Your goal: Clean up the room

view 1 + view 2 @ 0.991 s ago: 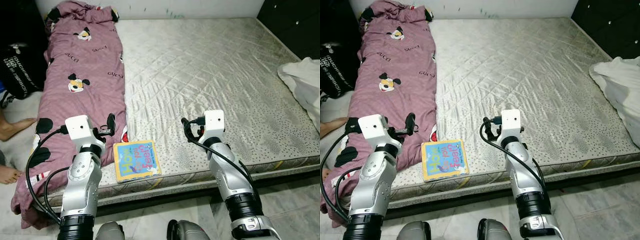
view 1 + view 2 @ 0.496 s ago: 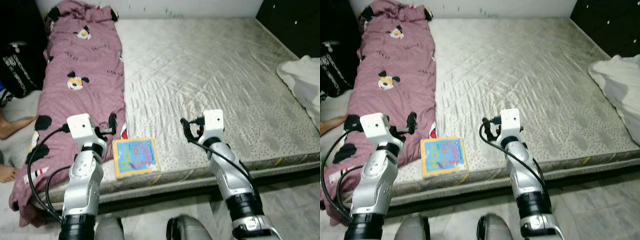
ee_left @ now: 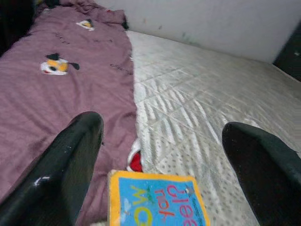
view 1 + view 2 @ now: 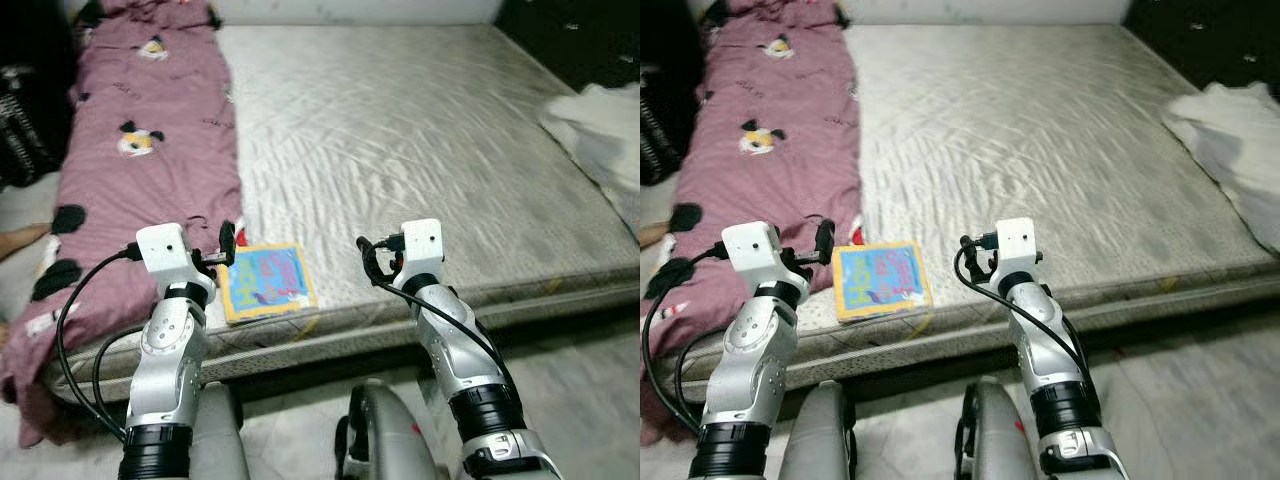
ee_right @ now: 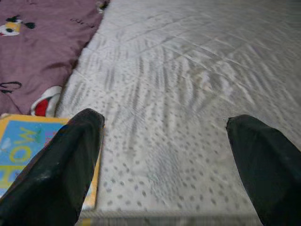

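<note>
Both end effectors hover at the near edge of the bed (image 4: 420, 130), each with its fingers spread apart and nothing between them. Since a second ago the whole scene has slid in the head views, so the camera has moved; the book and the blanket lie as they did, and the arms keep the same raised pose.

On the left, a mauve blanket (image 4: 130, 150) with cartoon prints runs the length of the mattress. The left end effector (image 3: 164, 155) sits over the blanket's inner edge, pointing toward one colourful book (image 4: 265, 282) that lies flat on the mattress just beside the blanket, close to the bed's front edge. The left wrist view shows the book's yellow border and blue cover lying between the two black fingers (image 3: 66, 165), with a small red patch just beyond it.

Further right, the right end effector (image 5: 164, 160) hangs over bare quilted mattress, the book's corner near one finger in its wrist view. At the far right one white cloth (image 4: 1230, 130) lies crumpled on the bed's edge.
</note>
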Available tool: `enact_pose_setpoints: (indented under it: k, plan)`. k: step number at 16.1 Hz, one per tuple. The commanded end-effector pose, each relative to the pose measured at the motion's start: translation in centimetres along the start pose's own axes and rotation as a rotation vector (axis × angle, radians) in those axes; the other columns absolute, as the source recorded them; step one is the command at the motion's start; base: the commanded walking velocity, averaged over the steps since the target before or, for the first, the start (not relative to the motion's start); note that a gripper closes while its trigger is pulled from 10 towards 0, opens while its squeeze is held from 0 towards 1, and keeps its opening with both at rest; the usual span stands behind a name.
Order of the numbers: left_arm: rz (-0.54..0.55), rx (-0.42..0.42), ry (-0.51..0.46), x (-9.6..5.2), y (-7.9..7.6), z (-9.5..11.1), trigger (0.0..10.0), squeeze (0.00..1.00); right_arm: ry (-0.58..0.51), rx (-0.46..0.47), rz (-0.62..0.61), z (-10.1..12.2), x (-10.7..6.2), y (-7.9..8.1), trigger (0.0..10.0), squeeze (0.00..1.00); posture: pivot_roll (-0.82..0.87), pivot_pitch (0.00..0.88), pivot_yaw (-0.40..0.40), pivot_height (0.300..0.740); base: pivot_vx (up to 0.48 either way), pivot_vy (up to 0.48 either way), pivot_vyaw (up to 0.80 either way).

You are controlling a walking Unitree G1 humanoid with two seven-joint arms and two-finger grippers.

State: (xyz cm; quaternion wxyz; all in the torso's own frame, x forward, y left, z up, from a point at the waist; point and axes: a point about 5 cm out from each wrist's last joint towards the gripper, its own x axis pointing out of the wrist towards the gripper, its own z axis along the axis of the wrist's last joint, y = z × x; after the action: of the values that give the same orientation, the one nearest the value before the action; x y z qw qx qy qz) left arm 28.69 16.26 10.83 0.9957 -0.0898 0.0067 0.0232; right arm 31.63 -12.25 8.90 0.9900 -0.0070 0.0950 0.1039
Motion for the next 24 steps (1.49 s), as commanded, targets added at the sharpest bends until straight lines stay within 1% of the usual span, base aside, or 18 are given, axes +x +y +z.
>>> enact_pose_setpoints:
  k: [1,11,13,19,24]
  plan:
    - [-0.001,0.01,-0.01,0.1,-0.29,0.22,10.0,0.0,0.003,-0.006,0.0,0.11,0.06,-0.26,10.0,0.0,0.02,0.094,-0.053,0.629,0.0,0.0,0.0]
    - [-0.034,-0.005,-0.023,0.04,-0.46,0.44,10.0,0.0,0.009,-0.028,0.028,0.17,0.36,0.05,10.0,0.0,0.02,0.101,-0.057,0.629,0.0,0.0,0.0]
    - [-0.043,-0.008,-0.026,0.03,-0.56,0.49,10.0,0.0,0.008,-0.027,0.029,0.2,0.39,0.04,10.0,0.0,0.02,0.101,-0.058,0.616,0.266,0.0,0.0]
    - [-0.052,-0.013,-0.029,0.1,-0.67,0.5,10.0,0.0,0.007,-0.028,0.03,0.26,0.47,0.02,10.0,0.0,0.02,0.102,-0.058,0.616,0.32,0.0,0.0]
    - [-0.063,-0.014,-0.03,0.15,-0.81,0.52,10.0,0.0,0.009,-0.028,0.034,0.24,0.58,0.09,10.0,0.0,0.02,0.102,-0.057,0.616,0.48,0.0,0.0]
